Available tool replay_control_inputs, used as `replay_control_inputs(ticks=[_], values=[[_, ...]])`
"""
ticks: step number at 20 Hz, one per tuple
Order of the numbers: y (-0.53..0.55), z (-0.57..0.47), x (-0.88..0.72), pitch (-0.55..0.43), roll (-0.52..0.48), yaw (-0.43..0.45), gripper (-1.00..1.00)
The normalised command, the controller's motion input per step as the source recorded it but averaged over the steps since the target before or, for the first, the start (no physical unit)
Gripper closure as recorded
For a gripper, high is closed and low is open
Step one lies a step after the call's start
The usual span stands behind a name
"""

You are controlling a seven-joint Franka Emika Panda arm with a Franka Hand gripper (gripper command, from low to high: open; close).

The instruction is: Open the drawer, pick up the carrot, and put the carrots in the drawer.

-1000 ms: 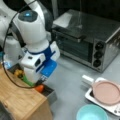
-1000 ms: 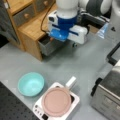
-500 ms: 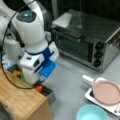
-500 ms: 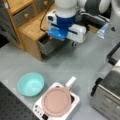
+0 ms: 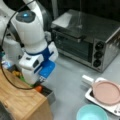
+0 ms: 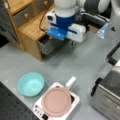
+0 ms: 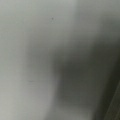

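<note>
Though its axis unreadable, carrot (image 5: 38,88) inside open drawer (image 5: 48,94) beneath gripper (image 5: 41,81), grip indiscernible.

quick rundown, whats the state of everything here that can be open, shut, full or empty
drawer: pulled open from the wooden cabinet
carrot: in the open drawer, under the tool
tool: down at the drawer opening, fingers hidden
upper cabinet drawers: shut
toaster oven: door shut
teal bowl: upright, empty
pink plate: nothing on it, resting on a white appliance

the white arm bends steeply down — its claw (image 5: 40,83) pointing low, fingers hidden behind the wrist.
</note>
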Motion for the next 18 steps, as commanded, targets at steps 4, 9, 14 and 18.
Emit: replay_control_inputs(ticks=[4,9,14,18], values=[[-0.23,0.16,0.18,0.215,-0.059,0.202,-1.00],[-0.20,0.15,0.18,0.213,-0.053,0.189,-1.00],[-0.19,0.13,0.16,0.211,-0.054,0.183,-1.00],[-0.19,0.13,0.14,0.214,-0.058,0.183,-1.00]])
